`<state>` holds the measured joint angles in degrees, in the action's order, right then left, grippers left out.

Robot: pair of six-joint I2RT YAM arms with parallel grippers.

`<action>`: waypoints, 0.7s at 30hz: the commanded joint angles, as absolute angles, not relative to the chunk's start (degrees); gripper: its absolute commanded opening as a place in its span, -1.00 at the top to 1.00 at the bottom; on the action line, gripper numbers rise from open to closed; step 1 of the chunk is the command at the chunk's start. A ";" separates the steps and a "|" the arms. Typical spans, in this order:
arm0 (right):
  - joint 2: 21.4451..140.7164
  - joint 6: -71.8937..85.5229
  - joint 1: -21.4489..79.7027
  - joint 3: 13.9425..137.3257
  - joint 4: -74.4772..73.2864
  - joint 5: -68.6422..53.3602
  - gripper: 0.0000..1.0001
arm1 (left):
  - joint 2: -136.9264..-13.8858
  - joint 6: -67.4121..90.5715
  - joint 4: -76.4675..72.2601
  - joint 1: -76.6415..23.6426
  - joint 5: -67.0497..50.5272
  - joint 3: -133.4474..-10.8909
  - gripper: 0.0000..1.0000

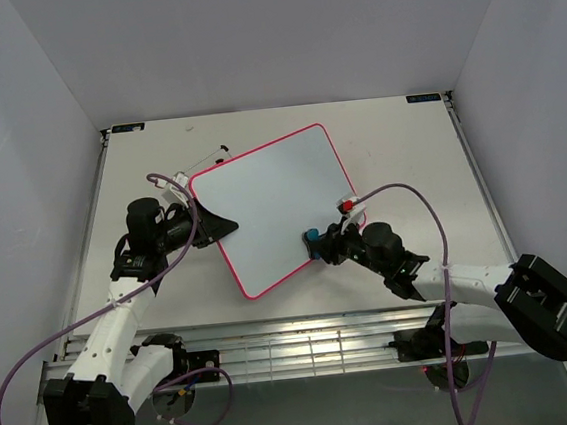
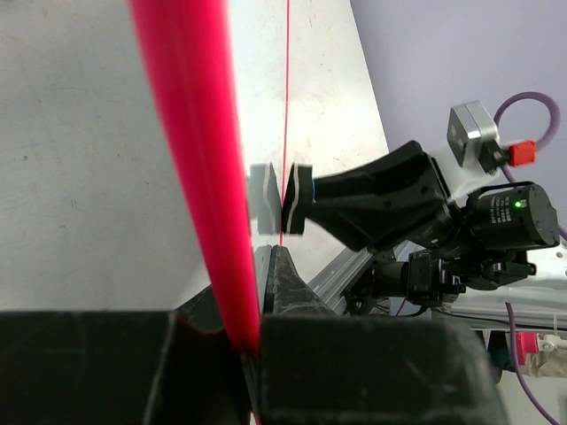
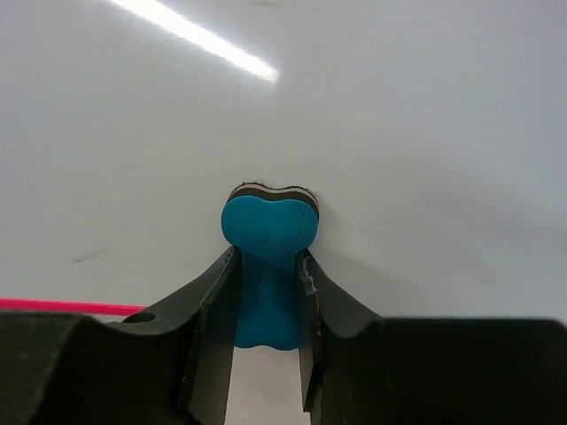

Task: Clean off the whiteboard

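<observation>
The whiteboard [image 1: 273, 208], white with a thin pink-red frame, is held tilted above the table and shows no writing. My left gripper [image 1: 226, 223] is shut on its left frame edge [image 2: 199, 177], which runs between the jaws in the left wrist view. My right gripper [image 1: 318, 241] is shut on the small blue bone-shaped eraser [image 3: 267, 266], whose felt end presses on the board near its lower right edge. The eraser also shows in the top view [image 1: 312, 237]. The board surface [image 3: 372, 115] fills the right wrist view.
The white table [image 1: 408, 150] is walled by grey panels. A small black stand foot [image 1: 219, 150] shows at the board's far left corner. The right arm [image 2: 416, 204] appears across the board in the left wrist view. An aluminium rail [image 1: 306, 346] runs along the near edge.
</observation>
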<state>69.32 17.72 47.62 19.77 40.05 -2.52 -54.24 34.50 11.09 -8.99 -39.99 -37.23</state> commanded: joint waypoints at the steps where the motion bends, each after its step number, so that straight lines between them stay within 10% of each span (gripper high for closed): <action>1: 65.92 24.50 45.71 16.00 37.36 17.03 0.85 | -54.84 26.46 21.53 -10.19 -35.59 -35.42 1.00; 21: 75.32 19.77 47.98 22.50 37.52 -1.12 0.85 | -54.84 26.46 21.27 -10.11 -35.95 -35.42 1.00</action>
<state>73.63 20.64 44.91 21.08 34.59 8.38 -53.58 31.75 9.93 -8.99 -38.79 -37.23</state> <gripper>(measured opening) 0.330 0.133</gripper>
